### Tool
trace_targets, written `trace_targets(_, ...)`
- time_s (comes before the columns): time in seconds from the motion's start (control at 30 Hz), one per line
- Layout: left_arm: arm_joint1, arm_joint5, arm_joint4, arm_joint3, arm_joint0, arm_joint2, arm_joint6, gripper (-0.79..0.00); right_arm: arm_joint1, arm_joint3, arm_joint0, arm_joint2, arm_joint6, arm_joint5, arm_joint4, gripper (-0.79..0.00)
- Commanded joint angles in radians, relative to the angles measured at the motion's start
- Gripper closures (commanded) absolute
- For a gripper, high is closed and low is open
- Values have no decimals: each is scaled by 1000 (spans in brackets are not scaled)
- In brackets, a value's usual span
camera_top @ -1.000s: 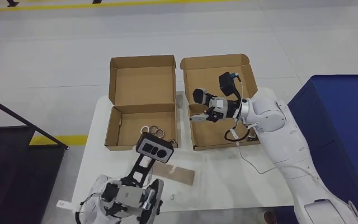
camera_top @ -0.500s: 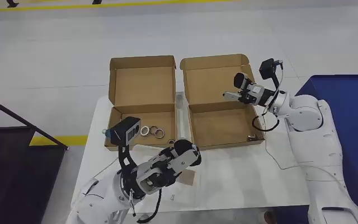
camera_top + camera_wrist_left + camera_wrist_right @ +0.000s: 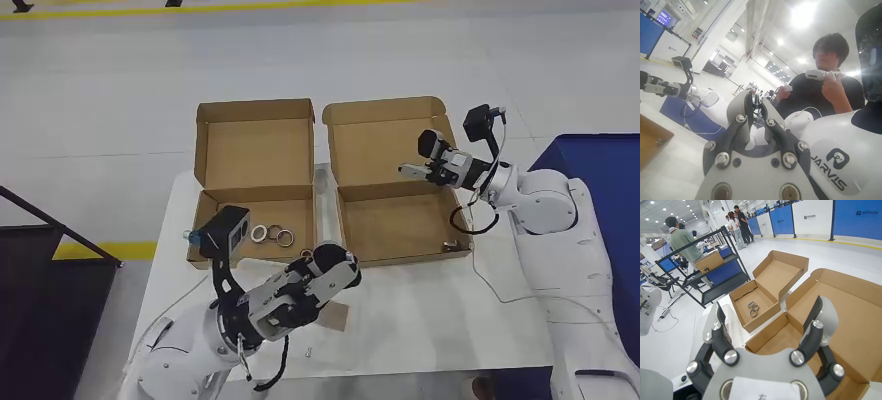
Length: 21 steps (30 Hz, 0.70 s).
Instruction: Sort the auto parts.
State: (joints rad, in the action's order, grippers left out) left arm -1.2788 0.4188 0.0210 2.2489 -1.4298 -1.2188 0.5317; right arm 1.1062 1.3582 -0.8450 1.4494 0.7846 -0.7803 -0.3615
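The left gripper is closed to a narrow gap on a small silver threaded bolt with a dark base, pinched upright between its fingertips. A second ago this arm sat low at the near edge of the white bench. It has since swung up, and over the last half-second it has only crept. It is now raised just beside the near corner of the open brown cardboard box that holds three metal rings.

The right gripper, jaws spread wide and empty, was over the floor of the second open cardboard box beside the ring box a second ago. It then pulled back above that box's rear wall, on the side away from the ring box, and has held there. A small dark part lies in the second box's corner farthest from the ring box.

The right arm's withdrawal probably clears the way. The bolt, being no ring, likely belongs in the second box.
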Motion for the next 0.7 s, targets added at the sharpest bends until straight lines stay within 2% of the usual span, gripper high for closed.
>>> trace_targets(0.0,-3,-66,126,-9,49,22,-14,0,0,0,0,0,0,0,0,-785)
trace_targets(0.13,-24,-194,373,-117,211,156,-71,0,0,0,0,0,0,0,0,-785)
trace_targets(0.23,-50,-312,680,-263,364,294,-128,0,0,0,0,0,0,0,0,-785)
trace_targets(0.33,-85,-399,895,-440,479,433,-228,0,0,0,0,0,0,0,0,-785)
trace_targets(0.47,-137,-535,993,-662,607,538,-253,0,0,0,0,0,0,0,0,-785)
trace_targets(0.67,-184,-590,988,-817,698,588,-137,0,-1,3,-6,9,-21,21,-6,-785)
